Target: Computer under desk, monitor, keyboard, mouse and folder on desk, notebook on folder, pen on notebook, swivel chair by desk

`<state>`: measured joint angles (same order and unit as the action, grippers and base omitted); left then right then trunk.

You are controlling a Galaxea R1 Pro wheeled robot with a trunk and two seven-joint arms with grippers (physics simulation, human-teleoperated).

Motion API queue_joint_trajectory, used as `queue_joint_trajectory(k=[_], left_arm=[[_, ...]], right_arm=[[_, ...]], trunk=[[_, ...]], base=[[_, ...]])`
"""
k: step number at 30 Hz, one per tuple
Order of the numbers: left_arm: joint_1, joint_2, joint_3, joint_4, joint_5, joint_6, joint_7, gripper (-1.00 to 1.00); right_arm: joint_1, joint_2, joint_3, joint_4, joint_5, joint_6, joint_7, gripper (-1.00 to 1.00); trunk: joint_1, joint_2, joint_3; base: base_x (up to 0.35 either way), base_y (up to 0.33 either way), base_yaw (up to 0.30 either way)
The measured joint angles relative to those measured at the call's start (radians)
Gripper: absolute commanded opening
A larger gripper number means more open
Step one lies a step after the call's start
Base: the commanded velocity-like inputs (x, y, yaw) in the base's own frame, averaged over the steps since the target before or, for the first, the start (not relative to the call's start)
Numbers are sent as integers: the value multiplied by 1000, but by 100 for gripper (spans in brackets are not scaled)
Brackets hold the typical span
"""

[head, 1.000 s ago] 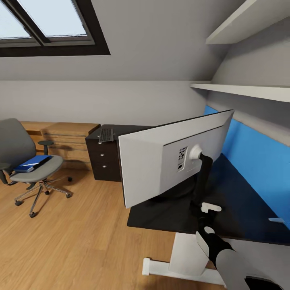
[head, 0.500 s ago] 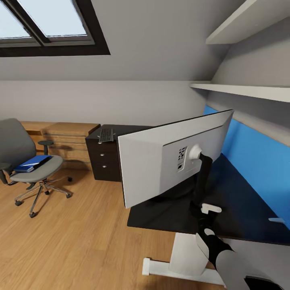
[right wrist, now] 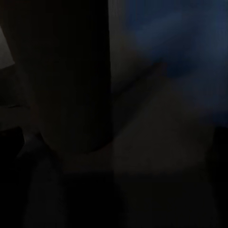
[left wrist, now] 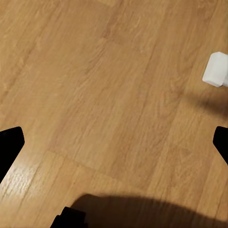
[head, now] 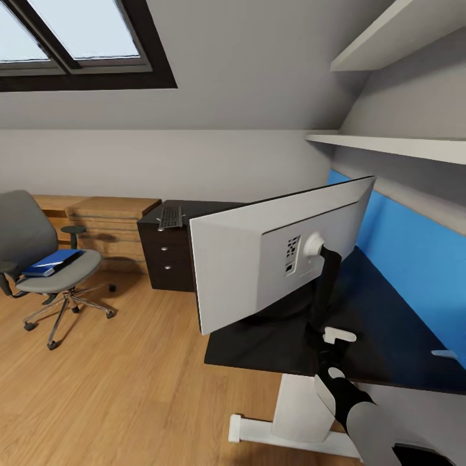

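The monitor [head: 259, 259] stands on the black desk [head: 388, 323] near its front edge, silver-white back toward me. My right gripper [head: 327, 340] sits at the foot of its black neck. In the right wrist view the dark neck [right wrist: 66, 76] looms close, and the fingers seem spread wide. The keyboard [head: 171, 217] lies on the black drawer unit [head: 167, 259] at the desk's far end. The blue folder [head: 52, 261] rests on the seat of the grey swivel chair [head: 26, 239], out on the floor to the left. My left gripper [left wrist: 114, 147] hangs open above bare wood floor.
A light-wood drawer chest [head: 107, 223] stands against the back wall between chair and drawer unit. White shelves [head: 395, 145] run above the blue wall panel [head: 414, 252]. A small pale object [head: 446, 354] lies on the desk's right. The desk's white foot [left wrist: 217, 69] rests on the floor.
The monitor's near edge has shifted very slightly left, and my right gripper has settled a touch lower at its neck. Nothing else has moved.
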<state>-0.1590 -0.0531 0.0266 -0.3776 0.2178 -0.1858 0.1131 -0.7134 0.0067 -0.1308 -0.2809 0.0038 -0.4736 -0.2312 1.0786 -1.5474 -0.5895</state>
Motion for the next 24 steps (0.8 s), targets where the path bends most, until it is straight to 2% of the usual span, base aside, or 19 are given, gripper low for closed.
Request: queue_joint_trajectory(k=[10, 24], left_arm=[[0, 0, 0, 0, 0, 0, 0, 100], [0, 0, 0, 0, 0, 0, 0, 100]], right_arm=[[0, -1, 5, 4, 3, -3, 0, 100], [0, -2, 6, 3, 3, -2, 2, 100]], trunk=[[-1, 0, 0], [-1, 0, 0]], base=[[67, 0, 0], [6, 0, 0]])
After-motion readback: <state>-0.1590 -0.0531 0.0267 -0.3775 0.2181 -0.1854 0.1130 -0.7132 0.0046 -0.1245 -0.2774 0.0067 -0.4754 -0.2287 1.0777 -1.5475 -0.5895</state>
